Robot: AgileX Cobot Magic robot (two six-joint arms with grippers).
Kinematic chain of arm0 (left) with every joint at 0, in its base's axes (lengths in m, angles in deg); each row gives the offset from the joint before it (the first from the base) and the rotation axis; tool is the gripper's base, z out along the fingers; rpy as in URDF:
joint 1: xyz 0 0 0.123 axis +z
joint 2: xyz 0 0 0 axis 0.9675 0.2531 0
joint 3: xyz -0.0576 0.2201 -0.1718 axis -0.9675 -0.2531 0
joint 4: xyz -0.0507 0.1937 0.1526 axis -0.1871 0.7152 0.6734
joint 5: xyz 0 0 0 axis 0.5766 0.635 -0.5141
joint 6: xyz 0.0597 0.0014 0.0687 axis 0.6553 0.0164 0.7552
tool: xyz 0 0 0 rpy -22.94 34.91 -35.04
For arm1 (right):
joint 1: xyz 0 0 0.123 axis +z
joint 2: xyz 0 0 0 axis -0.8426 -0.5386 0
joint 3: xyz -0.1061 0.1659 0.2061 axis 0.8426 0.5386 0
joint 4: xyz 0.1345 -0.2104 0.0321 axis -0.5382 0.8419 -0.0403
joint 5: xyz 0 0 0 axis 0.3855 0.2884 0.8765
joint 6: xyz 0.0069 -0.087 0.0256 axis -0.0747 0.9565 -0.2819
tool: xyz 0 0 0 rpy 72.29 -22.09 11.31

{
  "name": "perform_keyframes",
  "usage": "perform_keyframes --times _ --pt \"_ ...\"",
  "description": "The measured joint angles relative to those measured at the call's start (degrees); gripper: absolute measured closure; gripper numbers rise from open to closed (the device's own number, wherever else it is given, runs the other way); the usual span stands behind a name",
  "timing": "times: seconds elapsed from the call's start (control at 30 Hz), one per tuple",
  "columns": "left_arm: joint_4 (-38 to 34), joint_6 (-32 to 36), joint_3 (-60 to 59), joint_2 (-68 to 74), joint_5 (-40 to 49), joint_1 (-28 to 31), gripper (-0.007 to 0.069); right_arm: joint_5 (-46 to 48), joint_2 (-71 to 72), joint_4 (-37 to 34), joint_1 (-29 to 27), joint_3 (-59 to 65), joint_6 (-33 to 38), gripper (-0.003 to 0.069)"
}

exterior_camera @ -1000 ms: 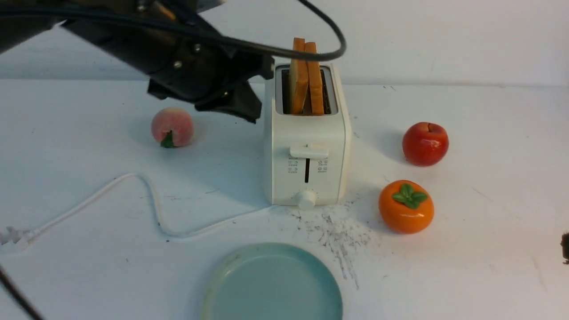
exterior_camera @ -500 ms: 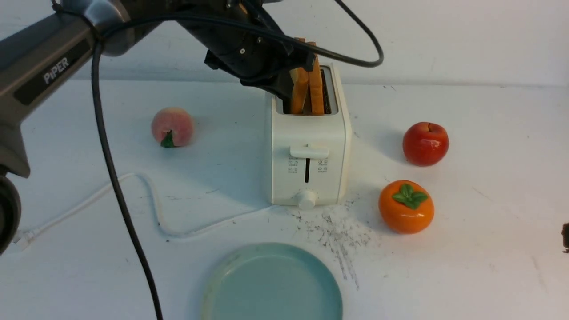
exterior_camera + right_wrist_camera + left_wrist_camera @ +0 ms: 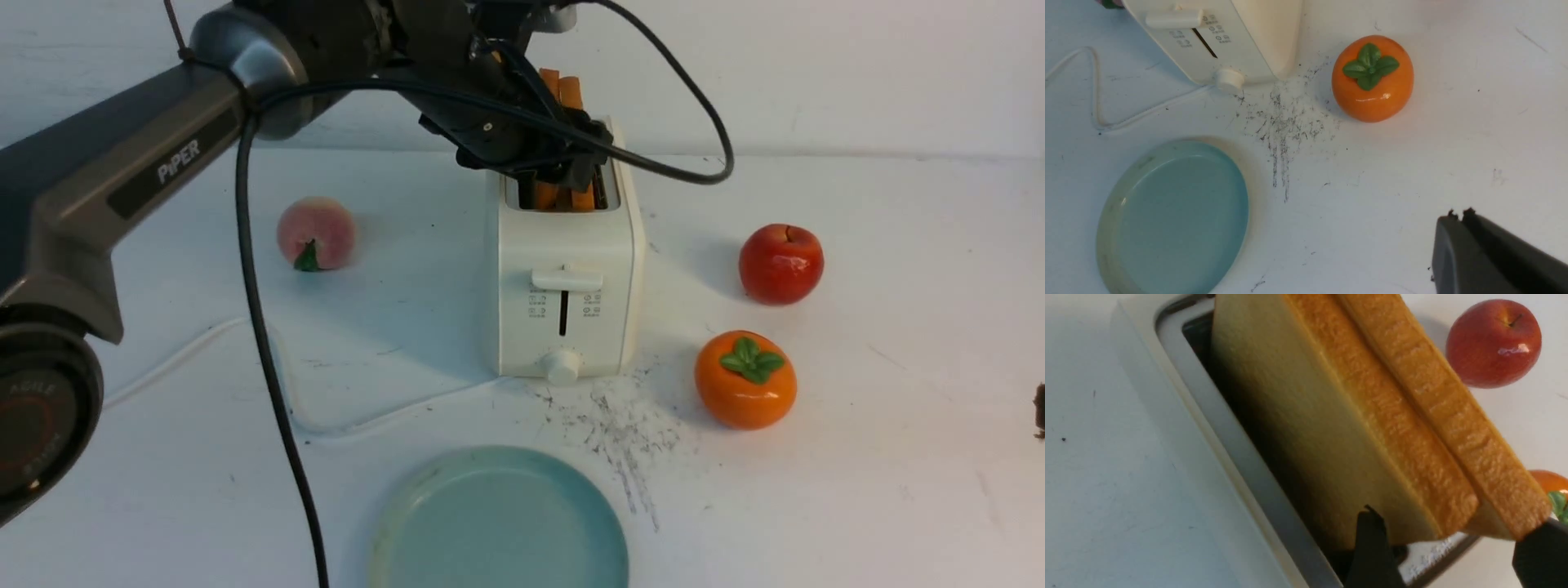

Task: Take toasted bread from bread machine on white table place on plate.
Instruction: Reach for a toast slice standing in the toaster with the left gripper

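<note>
The cream-white bread machine (image 3: 563, 310) stands mid-table on the white table (image 3: 898, 367). Two slices of toasted bread (image 3: 560, 86) stand upright in its slots, leaning together. In the left wrist view the nearer slice (image 3: 1331, 428) shows a pale face and the other (image 3: 1453, 412) an orange-brown crust. My left gripper (image 3: 563, 175) hangs over the toaster top, open, its fingers (image 3: 1372, 547) straddling the end of both slices, as the left wrist view's gripper (image 3: 1457, 522) shows. The blue-green plate (image 3: 498, 523) lies empty at the front. My right gripper (image 3: 1457, 213) is shut, high over bare table at the right.
A peach (image 3: 317, 233) sits left of the toaster. A red apple (image 3: 781, 264) and an orange persimmon (image 3: 745, 379) sit to its right. The toaster's white cord (image 3: 351, 425) loops across the table's left. The left arm's black cable (image 3: 269, 367) hangs down in front.
My left arm has swung right from beside the toaster to above its slots. Its jaws have opened and now stand on either side of the toast.
</note>
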Motion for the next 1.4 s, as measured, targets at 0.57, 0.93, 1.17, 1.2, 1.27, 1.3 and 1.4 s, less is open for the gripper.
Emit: perform_keyframes --times 0.57,0.93,1.17,1.2,1.27,1.3,1.4 --pt "7.5 0.1 0.0 0.1 -0.5 0.0 0.0248 -0.1 0.0 0.0 0.0 0.0 0.0 0.0624" --pt "9.8 -1.4 0.0 0.1 -3.7 0.0 0.0307 -0.1 0.0 0.0 0.0 0.0 0.1 0.061" --pt "9.9 -3.7 0.0 0.1 -4.1 0.0 0.0529 -0.1 0.0 0.0 0.0 0.0 0.1 0.0603" --pt "9.9 -3.8 0.0 0.1 -4.1 0.0 0.0533 -0.1 0.0 0.0 0.0 0.0 0.1 0.0602" --pt "10.2 -4.0 0.0 -0.1 -3.3 0.0 0.0534 -0.1 0.0 0.0 0.0 0.0 0.1 0.0599" --pt "10.3 -4.0 0.0 -0.3 -2.9 0.0 0.0534 -0.1 0.0 0.0 0.0 0.0 0.1 0.0598" --pt "10.3 -4.3 0.0 -1.8 -1.4 0.0 0.0534 -0.1 0.0 0.0 0.0 0.0 0.1 0.0596"
